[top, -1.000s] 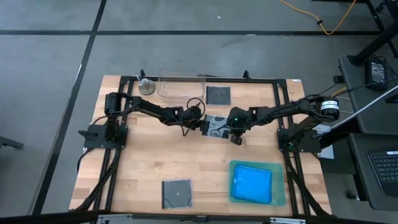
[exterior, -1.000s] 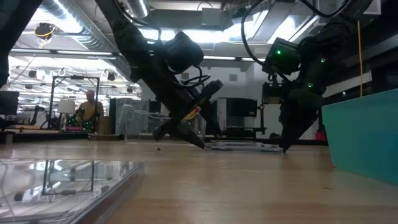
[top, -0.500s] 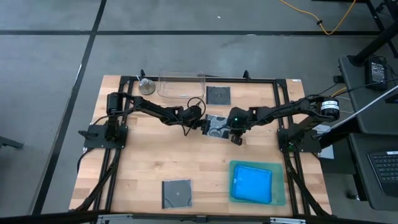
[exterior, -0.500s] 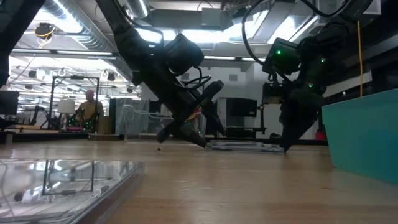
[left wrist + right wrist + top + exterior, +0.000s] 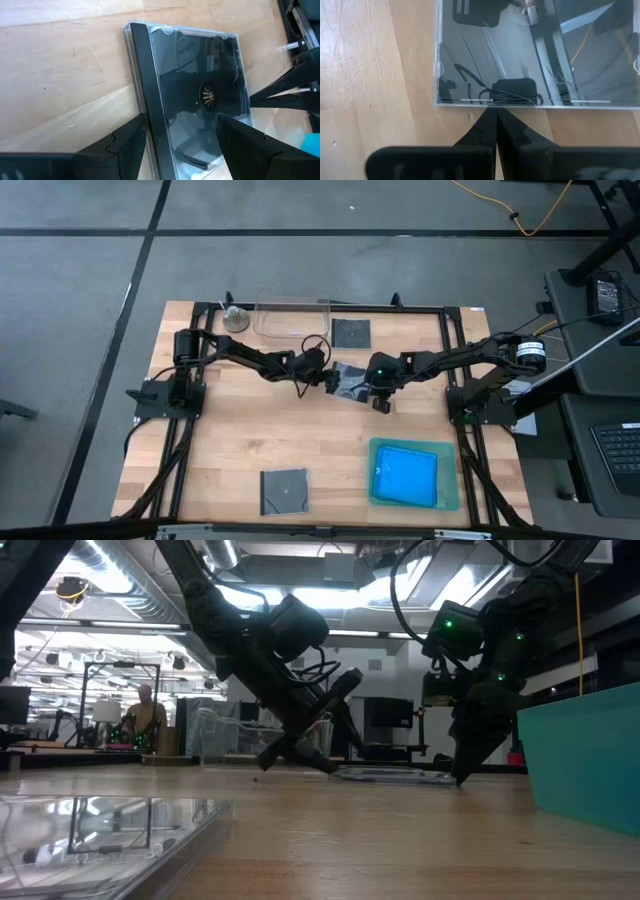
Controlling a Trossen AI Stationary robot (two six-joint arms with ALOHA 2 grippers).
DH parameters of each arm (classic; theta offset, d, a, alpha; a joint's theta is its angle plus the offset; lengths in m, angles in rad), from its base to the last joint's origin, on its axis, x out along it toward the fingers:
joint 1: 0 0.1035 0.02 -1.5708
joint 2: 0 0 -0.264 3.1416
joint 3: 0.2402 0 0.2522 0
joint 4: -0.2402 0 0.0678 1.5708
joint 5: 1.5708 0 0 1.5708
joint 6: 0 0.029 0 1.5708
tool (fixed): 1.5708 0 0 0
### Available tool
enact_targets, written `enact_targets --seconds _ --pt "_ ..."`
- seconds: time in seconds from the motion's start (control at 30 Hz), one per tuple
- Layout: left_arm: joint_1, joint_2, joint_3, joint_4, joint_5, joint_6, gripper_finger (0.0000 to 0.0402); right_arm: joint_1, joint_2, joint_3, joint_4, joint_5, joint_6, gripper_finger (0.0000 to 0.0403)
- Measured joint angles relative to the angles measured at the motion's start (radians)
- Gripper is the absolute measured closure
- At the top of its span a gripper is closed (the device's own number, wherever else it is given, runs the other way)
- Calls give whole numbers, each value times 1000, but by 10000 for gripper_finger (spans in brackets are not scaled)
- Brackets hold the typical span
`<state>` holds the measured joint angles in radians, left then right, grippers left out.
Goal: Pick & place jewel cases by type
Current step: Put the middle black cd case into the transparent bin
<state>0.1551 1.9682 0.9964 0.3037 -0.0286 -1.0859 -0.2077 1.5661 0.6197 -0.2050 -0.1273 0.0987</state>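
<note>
With my left claw (image 5: pixel 182 132) spread wide astride the patterned CD case (image 5: pixel 350 379) mid-bench and my right claw (image 5: pixel 496 131) clenched empty, tips against its edge, I reckon it could skid off sideways.

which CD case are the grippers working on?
The middle CD case, between the open left gripper and the shut right gripper. The other two dark cases lie apart: one at the back edge, one at the front edge.

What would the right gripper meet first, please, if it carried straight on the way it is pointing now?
The right gripper, fingers shut, points at the near edge of the central jewel case on the table. It looks to be touching or almost touching that edge already.
</note>
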Motion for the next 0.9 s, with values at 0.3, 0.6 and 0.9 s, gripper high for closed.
enact_targets --seconds 0.3,0.6,0.9 --pt "-2 -56 5 -9 -13 7 179 0 0 0 -2 0 -6 398" --pt "-4 -104 13 24 -24 26 180 1 0 0 0 1 -10 398" --pt "-6 -117 20 47 -14 34 180 1 0 0 0 2 -16 398"
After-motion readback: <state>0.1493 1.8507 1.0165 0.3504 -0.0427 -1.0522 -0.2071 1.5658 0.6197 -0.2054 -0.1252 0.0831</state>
